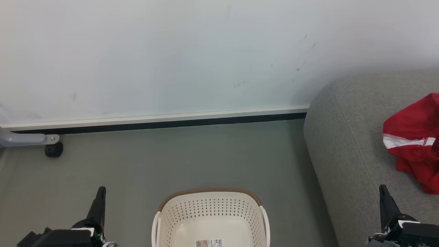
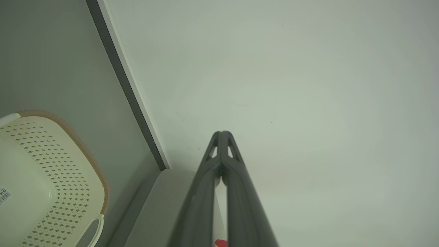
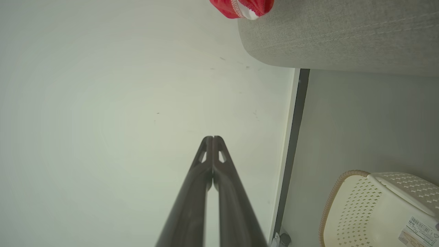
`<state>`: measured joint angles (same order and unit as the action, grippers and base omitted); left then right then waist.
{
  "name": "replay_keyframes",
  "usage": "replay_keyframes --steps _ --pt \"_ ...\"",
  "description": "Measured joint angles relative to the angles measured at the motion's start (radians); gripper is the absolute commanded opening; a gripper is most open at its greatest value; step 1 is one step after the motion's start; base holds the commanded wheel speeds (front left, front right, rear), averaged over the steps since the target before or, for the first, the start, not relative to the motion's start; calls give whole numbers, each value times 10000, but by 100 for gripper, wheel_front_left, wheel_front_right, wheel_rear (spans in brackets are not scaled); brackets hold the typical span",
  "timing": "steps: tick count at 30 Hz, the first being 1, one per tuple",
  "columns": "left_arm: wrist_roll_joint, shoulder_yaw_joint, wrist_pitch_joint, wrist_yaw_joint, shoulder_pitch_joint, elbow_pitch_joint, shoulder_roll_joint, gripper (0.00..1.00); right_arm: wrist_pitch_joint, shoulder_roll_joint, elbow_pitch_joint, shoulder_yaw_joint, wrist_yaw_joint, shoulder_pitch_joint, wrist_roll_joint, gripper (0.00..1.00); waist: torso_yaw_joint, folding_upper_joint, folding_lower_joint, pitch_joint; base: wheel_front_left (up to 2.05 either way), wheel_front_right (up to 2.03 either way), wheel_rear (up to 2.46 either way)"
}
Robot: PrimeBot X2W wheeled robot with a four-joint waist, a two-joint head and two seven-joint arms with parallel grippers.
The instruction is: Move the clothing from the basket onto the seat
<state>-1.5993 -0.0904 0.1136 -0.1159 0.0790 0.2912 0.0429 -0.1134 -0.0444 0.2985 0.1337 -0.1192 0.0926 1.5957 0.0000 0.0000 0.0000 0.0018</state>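
Observation:
The red clothing (image 1: 413, 140) with its white stitched band lies crumpled on the grey seat (image 1: 349, 144) at the right; a corner of the clothing (image 3: 243, 7) lies on the seat (image 3: 343, 34) in the right wrist view too. The cream basket (image 1: 211, 214) with a brown rim stands on the floor at the bottom centre, holding only a paper label (image 1: 210, 243). My left gripper (image 1: 101, 190) is shut at the lower left, left of the basket. At the lower right my right gripper (image 1: 383, 189) is shut over the seat's front. Both hold nothing.
A pale wall (image 1: 171, 51) with a white and black skirting strip (image 1: 154, 121) runs behind the grey floor (image 1: 171, 157). A grey metal leg with a black caster (image 1: 54, 149) stands at the far left by the wall.

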Motion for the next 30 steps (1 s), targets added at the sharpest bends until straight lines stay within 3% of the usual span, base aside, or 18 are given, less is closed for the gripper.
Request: replay_keyframes --steps 30 --pt "-2 2 0 -75 2 12 -2 0 2 2 2 -2 -2 0 2 0 0 0 0 -1 0 0 0"
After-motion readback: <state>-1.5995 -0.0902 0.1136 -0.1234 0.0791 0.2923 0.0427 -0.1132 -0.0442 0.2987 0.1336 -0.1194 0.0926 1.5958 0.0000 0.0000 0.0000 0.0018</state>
